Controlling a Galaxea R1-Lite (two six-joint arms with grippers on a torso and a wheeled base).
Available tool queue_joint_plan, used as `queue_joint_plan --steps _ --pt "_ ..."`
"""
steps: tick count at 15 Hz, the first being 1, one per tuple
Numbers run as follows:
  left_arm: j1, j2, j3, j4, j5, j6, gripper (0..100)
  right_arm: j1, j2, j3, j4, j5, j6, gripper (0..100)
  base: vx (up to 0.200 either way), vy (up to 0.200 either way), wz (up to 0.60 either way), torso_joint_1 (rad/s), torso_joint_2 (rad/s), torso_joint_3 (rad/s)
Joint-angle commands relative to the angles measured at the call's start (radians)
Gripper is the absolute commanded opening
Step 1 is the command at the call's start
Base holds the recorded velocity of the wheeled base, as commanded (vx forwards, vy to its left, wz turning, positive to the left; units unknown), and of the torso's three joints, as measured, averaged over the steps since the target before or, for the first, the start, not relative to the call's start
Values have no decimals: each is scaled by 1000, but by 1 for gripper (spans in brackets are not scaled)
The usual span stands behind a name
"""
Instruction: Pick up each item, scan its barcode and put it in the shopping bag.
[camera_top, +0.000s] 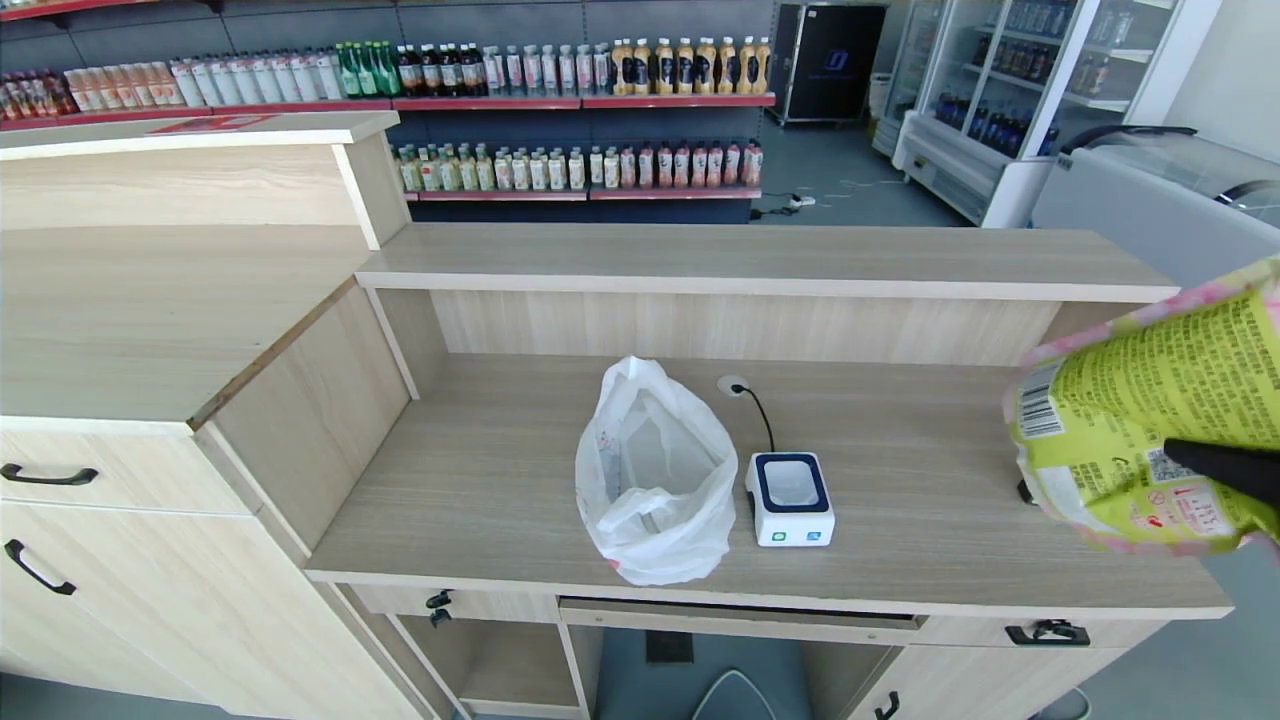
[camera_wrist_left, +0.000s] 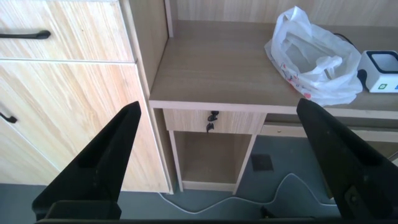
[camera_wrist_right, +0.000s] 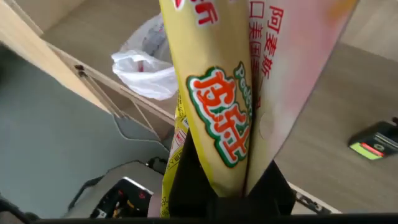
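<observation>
This is a shop. Behind the wooden counter (camera_top: 900, 450) stand long shelves (camera_top: 580, 102) full of drink bottles (camera_top: 690, 65) and glass fridges (camera_top: 1010, 90). On the counter sit a scanner (camera_top: 790, 497) and a shopping bag (camera_top: 655, 480).

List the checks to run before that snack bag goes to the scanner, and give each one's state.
1. Grip: right gripper holds the snack bag: ok.
2. Label: barcode exposed, no finger over it: ok.
3. Aim: barcode over the scanner window: not ok, the bag is off to its right.
4. Window: scanner top uncovered: ok.
5. Drop spot: shopping bag upright, mouth open: ok.
6. Other arm: left gripper open, away from the scanner: ok.
</observation>
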Motion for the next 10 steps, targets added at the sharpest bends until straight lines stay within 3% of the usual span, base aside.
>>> queue_joint_plan --steps 1,5,6,8,10 --pt "0 0 0 0 0 0 100 -31 26 -21 69 -217 -138 0 0 0 0 0 0 0" --pt "0 0 0 0 0 0 100 -67 103 -91 66 -266 -325 0 0 0 0 0 0 0" --pt "0 0 0 0 0 0 100 -67 103 -91 66 -266 -325 0 0 0 600 2 -2 7" --pt "0 0 0 0 0 0 100 -76 149 -97 69 -268 -553 0 0 0 600 2 5 7" --pt "0 0 0 0 0 0 100 -152 202 -102 47 -259 -823 0 0 0 600 0 0 0"
